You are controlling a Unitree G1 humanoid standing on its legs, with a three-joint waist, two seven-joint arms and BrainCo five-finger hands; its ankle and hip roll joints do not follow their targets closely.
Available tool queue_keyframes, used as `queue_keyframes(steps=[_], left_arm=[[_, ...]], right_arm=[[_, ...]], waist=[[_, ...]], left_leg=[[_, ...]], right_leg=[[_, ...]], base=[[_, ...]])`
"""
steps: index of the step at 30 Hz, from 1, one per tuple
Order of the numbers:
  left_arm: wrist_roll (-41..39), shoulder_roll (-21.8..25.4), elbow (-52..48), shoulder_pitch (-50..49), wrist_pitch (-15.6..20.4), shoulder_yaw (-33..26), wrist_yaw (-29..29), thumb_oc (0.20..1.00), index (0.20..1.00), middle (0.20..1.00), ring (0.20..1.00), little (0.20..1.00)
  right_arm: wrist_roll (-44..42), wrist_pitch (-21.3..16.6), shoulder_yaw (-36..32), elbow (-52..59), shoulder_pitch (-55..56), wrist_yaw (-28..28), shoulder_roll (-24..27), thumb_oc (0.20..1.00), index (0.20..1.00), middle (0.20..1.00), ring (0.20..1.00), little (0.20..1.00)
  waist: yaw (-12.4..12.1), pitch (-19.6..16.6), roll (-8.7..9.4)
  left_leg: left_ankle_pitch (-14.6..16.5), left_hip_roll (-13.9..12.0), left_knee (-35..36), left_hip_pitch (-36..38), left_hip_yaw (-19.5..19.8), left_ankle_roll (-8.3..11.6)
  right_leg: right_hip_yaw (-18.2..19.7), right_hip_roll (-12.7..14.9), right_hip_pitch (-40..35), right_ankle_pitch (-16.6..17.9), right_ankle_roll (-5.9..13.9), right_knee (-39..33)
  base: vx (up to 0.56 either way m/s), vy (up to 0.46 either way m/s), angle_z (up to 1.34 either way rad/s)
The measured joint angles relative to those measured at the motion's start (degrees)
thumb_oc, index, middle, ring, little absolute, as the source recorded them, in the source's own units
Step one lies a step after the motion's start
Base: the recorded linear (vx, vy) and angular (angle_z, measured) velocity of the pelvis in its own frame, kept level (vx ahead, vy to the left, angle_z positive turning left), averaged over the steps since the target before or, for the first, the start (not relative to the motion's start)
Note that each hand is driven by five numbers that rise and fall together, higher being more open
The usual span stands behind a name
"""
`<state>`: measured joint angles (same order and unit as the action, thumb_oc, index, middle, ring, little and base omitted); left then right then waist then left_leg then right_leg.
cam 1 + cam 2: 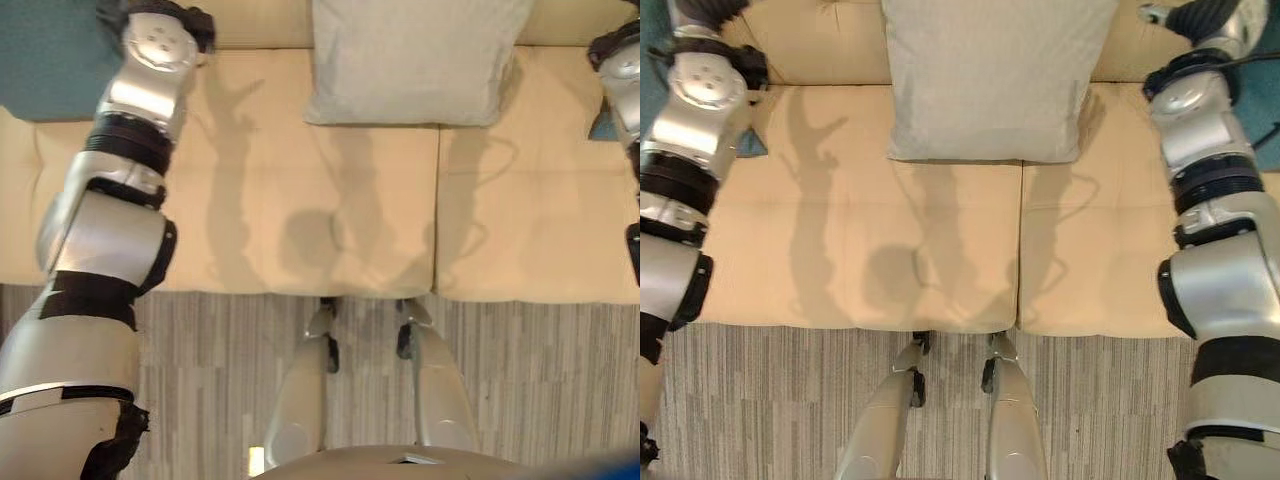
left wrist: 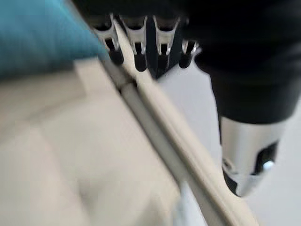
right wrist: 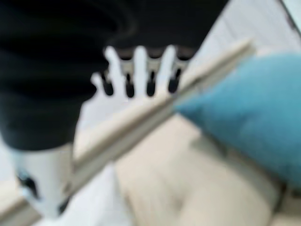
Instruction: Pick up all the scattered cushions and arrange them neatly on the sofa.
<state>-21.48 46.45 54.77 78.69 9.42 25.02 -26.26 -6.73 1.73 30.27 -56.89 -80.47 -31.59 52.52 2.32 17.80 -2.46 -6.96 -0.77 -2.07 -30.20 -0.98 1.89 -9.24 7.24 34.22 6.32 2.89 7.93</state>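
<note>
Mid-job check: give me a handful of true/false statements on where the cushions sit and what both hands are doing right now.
1. A light grey cushion leans against the middle of the sofa back. True.
2. A teal cushion sits at the sofa's left end. True.
3. The left hand is curled round the teal cushion. False: in its wrist view the fingers are straight, beside the cushion, over the sofa's back edge.
4. The grey cushion lies on the striped floor. False: it is up on the sofa.
5. The right hand has straight fingers, with another teal cushion next to it. True.
</note>
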Motion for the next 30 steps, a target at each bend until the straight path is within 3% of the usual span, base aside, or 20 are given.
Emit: queue_keyframes(steps=[2,5,6,10,13,20,21,23,26,30], left_arm=[[-0.37,1.79,-2.48,-6.33,-0.06,-2.18,0.25,1.000,1.000,1.000,1.000,1.000],[-2.52,3.91,-22.14,-28.41,3.54,-12.01,4.03,1.000,1.000,1.000,1.000,1.000],[-2.72,3.89,-23.33,-33.52,3.79,-12.30,5.33,1.000,1.000,1.000,1.000,1.000],[-1.82,3.13,-34.65,-60.79,3.52,-19.25,10.26,1.000,1.000,1.000,1.000,1.000],[1.19,-1.88,-37.12,-75.08,3.17,-23.57,13.84,1.000,1.000,1.000,1.000,1.000],[9.36,-16.12,-22.39,-85.04,0.59,-22.79,20.21,1.000,1.000,1.000,1.000,1.000],[12.27,-19.03,-14.76,-85.81,0.69,-23.05,21.00,1.000,1.000,1.000,1.000,1.000],[15.19,-22.89,-5.57,-86.13,-2.65,-20.87,21.96,1.000,1.000,1.000,1.000,1.000],[16.67,-28.95,11.81,-84.23,-4.14,-22.96,22.20,1.000,1.000,1.000,1.000,1.000],[20.16,-32.85,16.98,-85.69,-5.90,-22.65,22.19,1.000,1.000,1.000,1.000,1.000]], right_arm=[[-1.00,-0.40,-3.29,1.75,6.15,0.49,2.60,1.000,1.000,1.000,1.000,1.000],[-3.03,-3.86,-12.50,14.84,28.11,5.66,6.02,1.000,1.000,1.000,1.000,1.000],[-3.69,-3.88,-12.64,14.34,33.30,7.86,5.93,1.000,1.000,1.000,1.000,1.000],[-3.64,-4.66,-23.11,21.77,58.40,15.05,2.14,1.000,1.000,1.000,1.000,1.000],[-2.50,-5.11,-29.54,24.12,70.17,19.00,-1.83,1.000,1.000,1.000,1.000,1.000],[4.29,-7.27,-30.41,17.42,78.55,23.62,-14.69,1.000,1.000,1.000,1.000,1.000],[6.59,-7.40,-29.56,11.51,78.91,23.79,-17.02,1.000,1.000,1.000,1.000,1.000],[8.58,-6.05,-26.69,6.86,80.50,25.08,-19.97,1.000,1.000,1.000,1.000,1.000],[10.87,-5.74,-25.22,-2.75,80.17,24.85,-25.35,1.000,1.000,1.000,1.000,1.000],[11.61,-5.28,-24.47,-4.66,81.68,25.10,-29.63,1.000,1.000,1.000,1.000,1.000]], waist=[[0.19,-0.27,0.23],[-0.13,-1.30,1.43],[-0.25,-1.87,2.04],[-0.24,-5.84,3.44],[-0.14,-6.93,3.36],[0.17,-12.65,2.41],[0.12,-13.54,2.00],[0.07,-14.99,1.44],[0.19,-15.91,1.42],[0.20,-16.13,1.52]], left_leg=[[0.29,0.04,0.45,4.23,0.10,0.25],[1.46,-0.61,1.56,9.78,0.12,0.72],[1.66,-0.78,1.93,11.61,0.08,0.84],[3.36,-1.36,2.21,14.91,-0.02,0.92],[3.89,-1.39,2.98,18.29,-0.18,0.85],[4.18,-1.35,5.20,22.76,-0.40,0.48],[4.15,-1.36,6.03,24.49,-0.47,0.43],[4.20,-1.29,6.92,26.23,-0.50,0.33],[4.48,-1.25,7.23,27.65,-0.68,0.29],[4.56,-1.53,7.22,28.26,-1.14,0.27]], right_leg=[[-0.01,0.07,-4.49,-1.48,0.35,-0.09],[-0.30,-0.28,-9.58,-3.12,0.25,-0.12],[-0.32,-0.39,-11.26,-3.67,0.23,-0.14],[-0.42,-1.01,-14.60,-5.19,0.34,-0.36],[-0.66,-1.12,-18.37,-5.31,0.41,-2.19],[-0.83,-1.35,-23.57,-5.12,1.51,-5.94],[-0.81,-1.57,-25.57,-4.83,1.86,-7.28],[-0.87,-1.59,-27.70,-4.48,2.04,-9.06],[-0.89,-1.93,-30.88,-2.78,2.32,-13.22],[-0.71,-2.23,-31.21,-2.69,2.16,-13.23]], base=[[0.12,-0.056,0.11],[0.12,-0.062,0.04],[0.10,-0.042,-0.03],[0.08,-0.031,-0.02],[0.05,-0.020,0.00],[0.02,-0.013,0.00],[-0.01,-0.018,-0.03],[-0.02,-0.005,0.00],[-0.01,-0.005,-0.02],[-0.02,-0.014,-0.06]])
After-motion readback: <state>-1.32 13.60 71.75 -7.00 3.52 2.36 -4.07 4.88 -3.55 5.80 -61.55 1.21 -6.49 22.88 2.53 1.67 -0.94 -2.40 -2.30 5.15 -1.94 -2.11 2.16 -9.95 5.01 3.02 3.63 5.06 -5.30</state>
